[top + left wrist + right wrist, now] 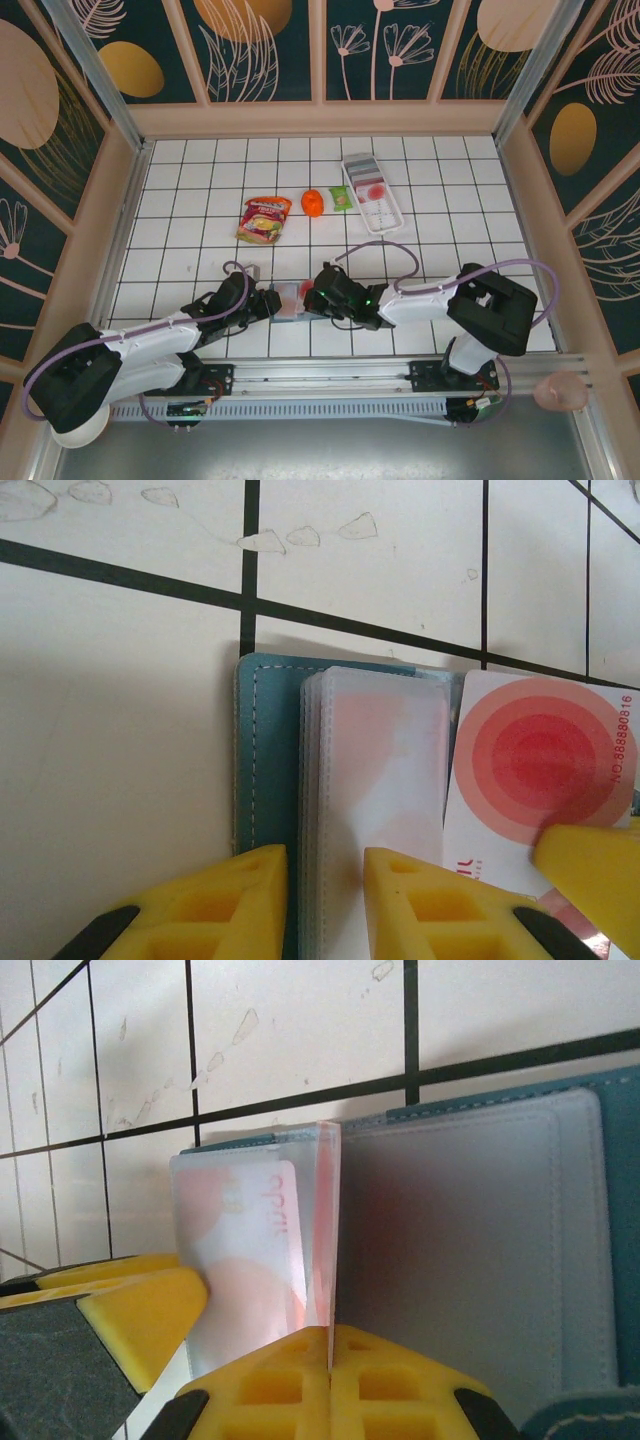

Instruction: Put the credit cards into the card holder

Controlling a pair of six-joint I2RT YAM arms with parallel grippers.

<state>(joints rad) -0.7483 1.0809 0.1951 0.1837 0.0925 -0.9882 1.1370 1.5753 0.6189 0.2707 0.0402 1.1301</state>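
Lab test cell: tiled table (pixel 180 215), floral-panelled walls (pixel 260 45), rail-mounted arms.

White arms with black joints, lilac cables, yellow ribbed fingers (pixel 240 905).

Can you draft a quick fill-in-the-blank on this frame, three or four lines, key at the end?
1. The dark teal-blue folding card holder lies ____ on the white tiled table, its clear plastic sleeves showing.
2. The white card with red concentric circles is printed with a number that starts with the letters ____.
3. The right claw is ____ on the white card with red circles.
4. In the top view, the round fruit-like object between the snack packet and the white tray is coloured ____.

Missing words: open; NO; shut; orange
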